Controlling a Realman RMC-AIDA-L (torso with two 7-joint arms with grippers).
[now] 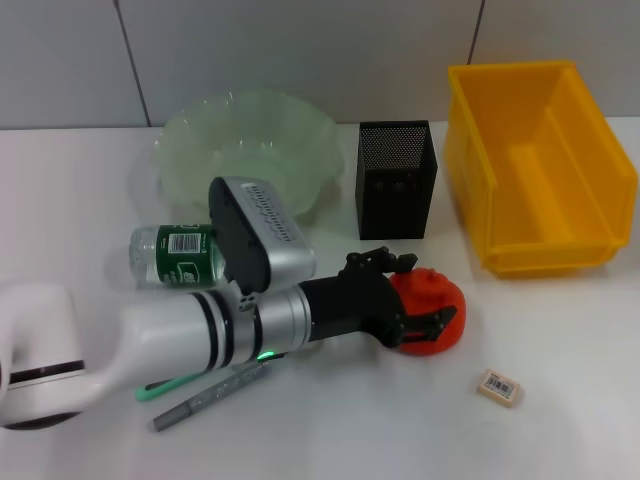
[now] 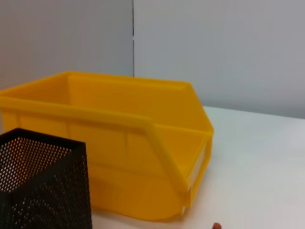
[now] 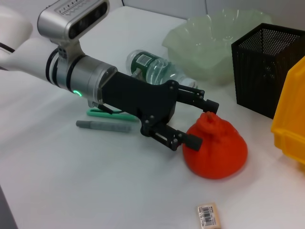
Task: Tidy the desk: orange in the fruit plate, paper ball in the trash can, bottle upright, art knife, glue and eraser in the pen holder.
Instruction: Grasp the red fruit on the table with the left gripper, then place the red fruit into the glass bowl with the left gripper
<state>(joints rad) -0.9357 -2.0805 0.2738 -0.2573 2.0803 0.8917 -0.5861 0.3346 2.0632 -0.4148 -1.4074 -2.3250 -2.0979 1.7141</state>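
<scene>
**Left gripper closing in on the orange**

The left gripper reaches across the desk with its jaws spread to either side of the orange, which sits on the tabletop just in front of the pen holder and well apart from the fruit plate. One finger lies against the fruit's flank in the right wrist view; whether the far finger is touching yet is hard to tell, so the fruit looks bracketed rather than firmly gripped. The right gripper is not seen in any view.

The orange should handle as a firm, moderately heavy ball with a slightly yielding skin. Its round sides may slip in narrow jaws, but its knobbly top offers good purchase. The safest hold is probably around that top, with modest pressure to avoid bruising.

Elsewhere, the bottle lies on its side, and the eraser, glue and art knife remain on the desk.
</scene>
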